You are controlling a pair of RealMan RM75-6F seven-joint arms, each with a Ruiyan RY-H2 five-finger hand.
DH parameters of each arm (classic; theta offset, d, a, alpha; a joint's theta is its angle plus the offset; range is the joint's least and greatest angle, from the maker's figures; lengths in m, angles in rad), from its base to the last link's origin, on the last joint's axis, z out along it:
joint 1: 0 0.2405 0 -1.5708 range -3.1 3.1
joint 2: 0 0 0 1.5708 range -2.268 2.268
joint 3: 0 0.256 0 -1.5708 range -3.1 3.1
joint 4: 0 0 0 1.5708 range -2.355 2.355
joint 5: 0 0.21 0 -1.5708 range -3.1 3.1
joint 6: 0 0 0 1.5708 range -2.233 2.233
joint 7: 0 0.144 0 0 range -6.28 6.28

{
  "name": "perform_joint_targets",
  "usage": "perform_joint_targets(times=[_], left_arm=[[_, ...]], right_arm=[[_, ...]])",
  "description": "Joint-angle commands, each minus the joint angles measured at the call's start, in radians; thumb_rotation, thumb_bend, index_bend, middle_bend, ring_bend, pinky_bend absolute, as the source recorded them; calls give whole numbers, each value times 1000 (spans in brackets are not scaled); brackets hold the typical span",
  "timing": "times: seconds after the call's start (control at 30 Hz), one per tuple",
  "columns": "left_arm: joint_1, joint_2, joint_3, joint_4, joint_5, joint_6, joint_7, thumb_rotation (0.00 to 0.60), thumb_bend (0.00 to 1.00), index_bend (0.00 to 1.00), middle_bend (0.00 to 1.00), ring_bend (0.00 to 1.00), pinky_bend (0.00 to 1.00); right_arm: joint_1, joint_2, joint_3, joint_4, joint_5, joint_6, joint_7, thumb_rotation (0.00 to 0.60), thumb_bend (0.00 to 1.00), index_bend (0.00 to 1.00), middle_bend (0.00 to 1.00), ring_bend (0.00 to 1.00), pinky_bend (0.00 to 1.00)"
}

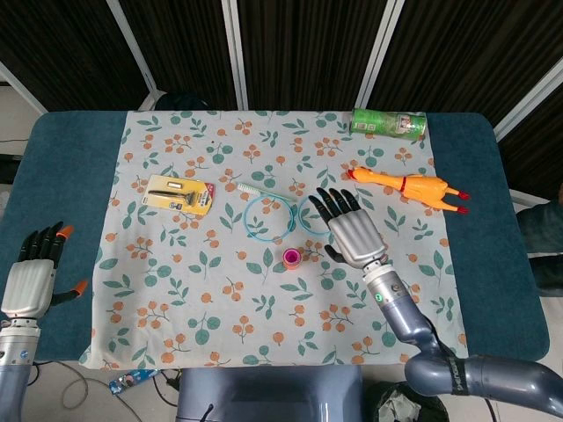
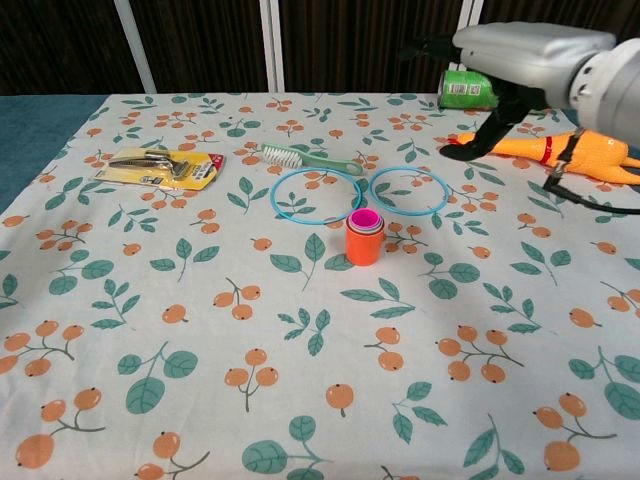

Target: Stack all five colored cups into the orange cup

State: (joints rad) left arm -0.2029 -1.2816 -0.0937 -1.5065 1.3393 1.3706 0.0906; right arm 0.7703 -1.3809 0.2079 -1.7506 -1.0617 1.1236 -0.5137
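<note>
From the head view, the orange cup [image 1: 292, 257] with the pink cup [image 1: 292, 256] nested inside stood mid-table, just below two blue rings [image 1: 268, 217]. The right hand [image 1: 354, 230] hung beside it, fingers apart, holding nothing; the left hand [image 1: 32, 277] rested empty, fingers apart, at the table's [image 1: 493, 220] edge.

From the chest view, the right hand [image 2: 510, 60] was raised near the green can [image 2: 462, 88] and rubber chicken [image 2: 590, 152]; a careless sweep could probably knock either, or tip the stack [image 2: 364, 236]. A brush [image 2: 305, 157] and packaged tool [image 2: 163, 167] lay apart.
</note>
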Motion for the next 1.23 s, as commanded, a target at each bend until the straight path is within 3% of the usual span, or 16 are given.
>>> perform_joint_targets(times=[0.03,0.23,0.43,0.63,0.83,1.23], left_arm=[[3,10,-6,-21,-16,-8,7,600,164,65,0,0,0],[17,22,-6,-33,7,28,-14,600,164,65,0,0,0],[32,44,-4,-60,2,42,1,600,164,70,0,0,0],[48,60,1,-86,17,69,5,600,164,82,0,0,0],[61,71,12,-119,15,78,40,600,164,83,0,0,0],[77,83,27,-151,51,102,55,600,164,83,0,0,0]], right_arm=[[-110,113,-81,-59,-152,106,69,600,369,17,0,0,87],[-323,181,-242,-36,-349,331,138,600,369,17,0,0,87],[-463,163,-320,56,-418,452,190,600,369,17,0,0,86],[-532,137,-338,139,-426,492,223,600,369,17,0,0,70],[-563,102,-312,227,-435,503,266,600,369,17,0,0,67],[-589,79,-253,253,-396,472,239,600,369,0,0,0,67]])
